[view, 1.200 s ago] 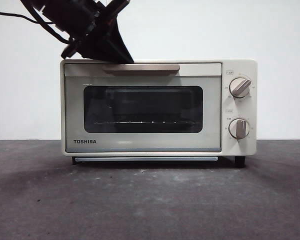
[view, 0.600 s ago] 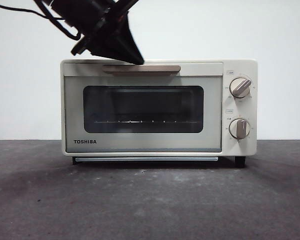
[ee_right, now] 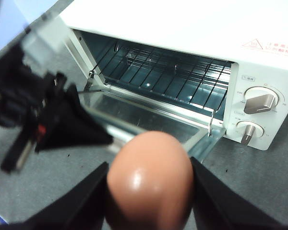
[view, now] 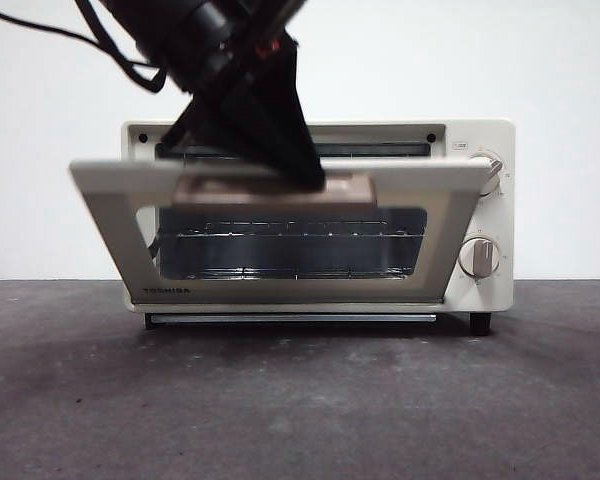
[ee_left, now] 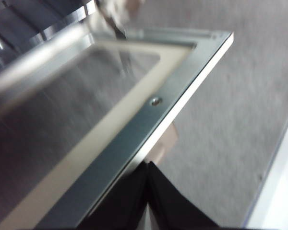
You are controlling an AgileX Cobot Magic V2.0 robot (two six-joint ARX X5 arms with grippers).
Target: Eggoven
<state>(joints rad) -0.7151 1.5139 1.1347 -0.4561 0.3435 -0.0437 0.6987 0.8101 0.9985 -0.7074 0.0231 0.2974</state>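
Note:
The cream TOSHIBA oven (view: 495, 295) stands on the dark table with its glass door (view: 105, 195) swung about halfway down. My left gripper (view: 310, 180) comes in from the upper left and presses, shut and empty, on the door's beige handle (view: 352, 190). The left wrist view shows its jaws (ee_left: 148, 167) closed at the door's edge (ee_left: 149, 124). In the right wrist view my right gripper (ee_right: 149, 167) is shut on the reddish-brown egg (ee_right: 151, 179), held above and in front of the open oven (ee_right: 182, 24). The egg and right gripper are out of the front view.
A wire rack (ee_right: 168, 72) sits inside the oven cavity. Two knobs (view: 477, 257) are on the oven's right panel. The left arm (ee_right: 62, 124) crosses in front of the door's left part. Dark table (view: 300, 410) stretches in front of the oven.
The left gripper has moved down and right with the handle, and the oven door has swung from shut to about half open.

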